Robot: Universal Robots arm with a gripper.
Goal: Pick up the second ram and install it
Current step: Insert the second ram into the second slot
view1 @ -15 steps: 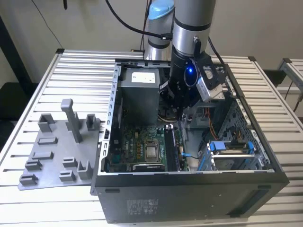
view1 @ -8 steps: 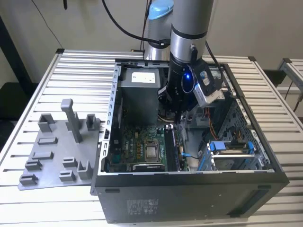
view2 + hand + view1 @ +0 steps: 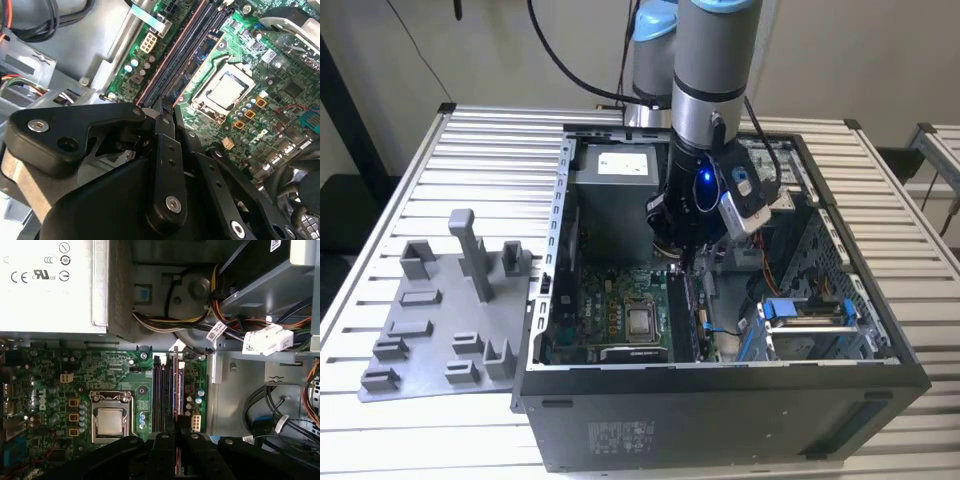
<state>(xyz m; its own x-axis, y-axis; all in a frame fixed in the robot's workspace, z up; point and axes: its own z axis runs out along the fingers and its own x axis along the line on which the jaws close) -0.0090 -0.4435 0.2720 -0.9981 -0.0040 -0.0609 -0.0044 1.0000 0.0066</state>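
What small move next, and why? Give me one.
Probably a short, straight push down. The gripper hangs right over one end of the ram, which stands on edge along the slots beside the processor. Whether it is seated cannot be told, so keep the push gentle.

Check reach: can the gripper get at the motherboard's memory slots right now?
Probably yes. The gripper hangs inside the open computer case, right over the memory slots, and nothing visible lies between them. The power supply and the cable bundle sit off to the side.
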